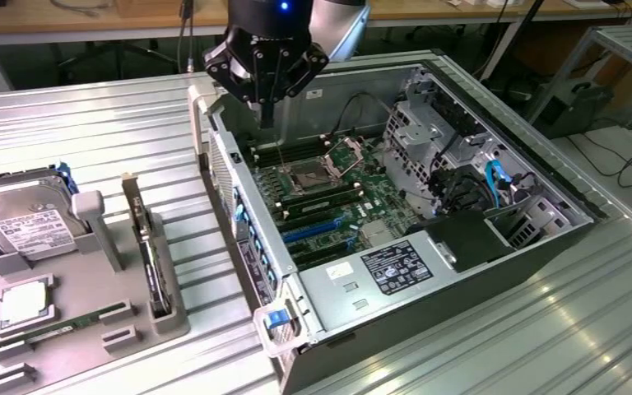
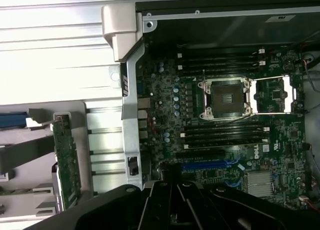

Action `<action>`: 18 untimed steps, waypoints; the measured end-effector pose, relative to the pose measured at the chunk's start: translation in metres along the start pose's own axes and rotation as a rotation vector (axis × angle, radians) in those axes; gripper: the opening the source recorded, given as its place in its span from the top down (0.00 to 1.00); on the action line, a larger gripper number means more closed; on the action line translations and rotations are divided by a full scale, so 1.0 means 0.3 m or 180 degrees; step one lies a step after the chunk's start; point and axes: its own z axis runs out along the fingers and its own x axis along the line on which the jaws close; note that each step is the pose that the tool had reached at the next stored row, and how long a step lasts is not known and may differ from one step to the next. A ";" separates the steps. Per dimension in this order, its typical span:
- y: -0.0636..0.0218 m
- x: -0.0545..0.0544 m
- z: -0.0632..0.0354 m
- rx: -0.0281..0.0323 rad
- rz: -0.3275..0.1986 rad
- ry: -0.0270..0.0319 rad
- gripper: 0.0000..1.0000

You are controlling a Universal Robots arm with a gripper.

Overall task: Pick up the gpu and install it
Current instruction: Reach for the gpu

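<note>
Gripper (image 1: 267,100) hovers over case (image 1: 404,329); gpu (image 1: 149,263) stands near white-labelled drive (image 1: 20,222).

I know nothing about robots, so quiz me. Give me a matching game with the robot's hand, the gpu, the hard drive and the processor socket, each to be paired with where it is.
Things:
1. hand
2. gpu
3. hard drive
4. processor socket

Places:
A. on the motherboard
B. standing on edge in the grey holder
C. above the open computer case
D. white label showing, at the exterior view's far left

Pairs: 1-C, 2-B, 3-D, 4-A.
</note>
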 end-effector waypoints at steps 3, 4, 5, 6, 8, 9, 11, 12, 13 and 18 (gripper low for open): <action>-0.006 0.012 -0.001 -0.0002 -0.0069 0.0003 0.89; -0.008 0.015 -0.001 -0.0002 -0.0081 0.0003 0.89; -0.009 0.019 -0.001 -0.0002 -0.0090 0.0004 0.89; -0.011 0.023 -0.001 -0.0002 -0.0098 0.0004 0.89; -0.015 0.033 -0.001 -0.0003 -0.0112 0.0005 0.89; -0.017 0.038 -0.002 -0.0003 -0.0118 0.0005 0.89; -0.022 0.048 -0.002 -0.0003 -0.0128 0.0005 0.89; -0.025 0.051 -0.002 -0.0003 -0.0132 0.0006 0.89; -0.028 0.054 -0.003 -0.0003 -0.0137 0.0006 0.89; -0.052 0.070 -0.004 -0.0004 -0.0156 0.0007 0.89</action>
